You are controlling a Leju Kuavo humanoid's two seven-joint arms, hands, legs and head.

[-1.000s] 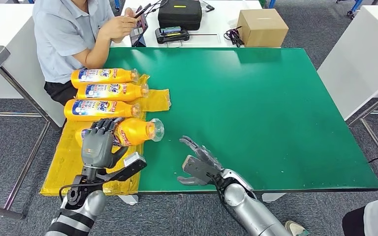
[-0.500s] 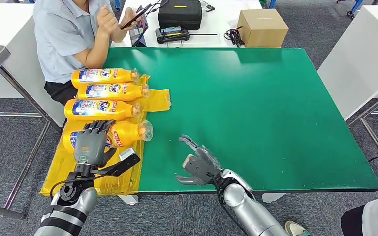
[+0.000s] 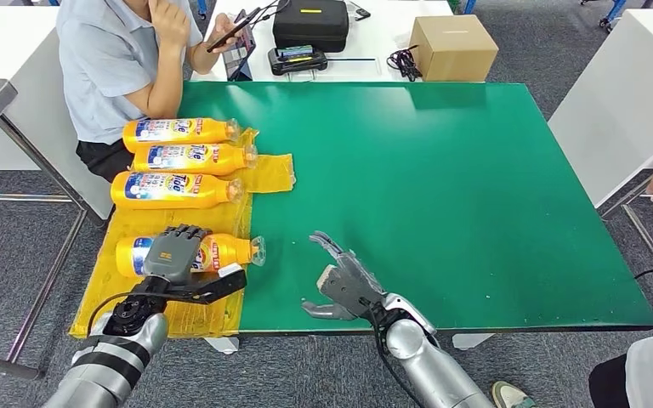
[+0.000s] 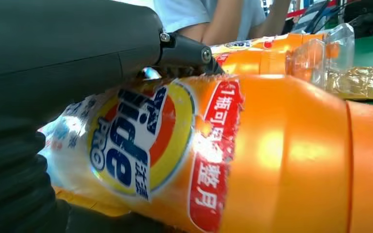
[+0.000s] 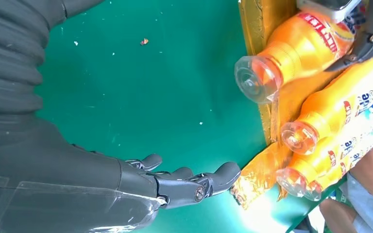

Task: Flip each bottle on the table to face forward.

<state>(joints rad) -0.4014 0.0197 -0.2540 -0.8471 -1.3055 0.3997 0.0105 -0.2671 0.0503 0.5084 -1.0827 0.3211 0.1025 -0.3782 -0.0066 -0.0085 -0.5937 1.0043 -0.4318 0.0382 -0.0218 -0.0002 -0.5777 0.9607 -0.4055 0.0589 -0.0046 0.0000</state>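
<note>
At lower left of the head view, the left hand (image 3: 173, 253) lies over the nearest bottle (image 3: 221, 252), its fingers (image 3: 185, 231) draped across the label and open. That bottle lies on its side on a yellow plastic sheet (image 3: 115, 293) at the left end of the green counter (image 3: 442, 187), its clear cap (image 3: 258, 249) pointing toward the frame's right. From the left wrist camera the same bottle (image 4: 252, 155) spans the picture from side to side, its blue, red and white label (image 4: 141, 141) facing the lens and the dark hand (image 4: 68, 53) pressed against its upper side.

Above it in the head view, three more bottles (image 3: 174, 189) lie side by side on the same sheet, labels up, caps toward the right. In the right wrist view their caps (image 5: 298, 137) line up along the sheet's edge at the right of the frame.

Low in the middle of the head view, the right hand (image 3: 344, 285) sits over bare green counter, holding nothing, its fingers spread and slightly curled. It is well apart from the released bottle. The right wrist view shows its fingers (image 5: 184, 182) extended well above the green surface.

At upper left of the head view a person (image 3: 119, 59) in a light blue shirt sits at the counter's far corner. A cardboard box (image 3: 452, 47) and a black case (image 3: 310, 24) stand on a white table beyond.
</note>
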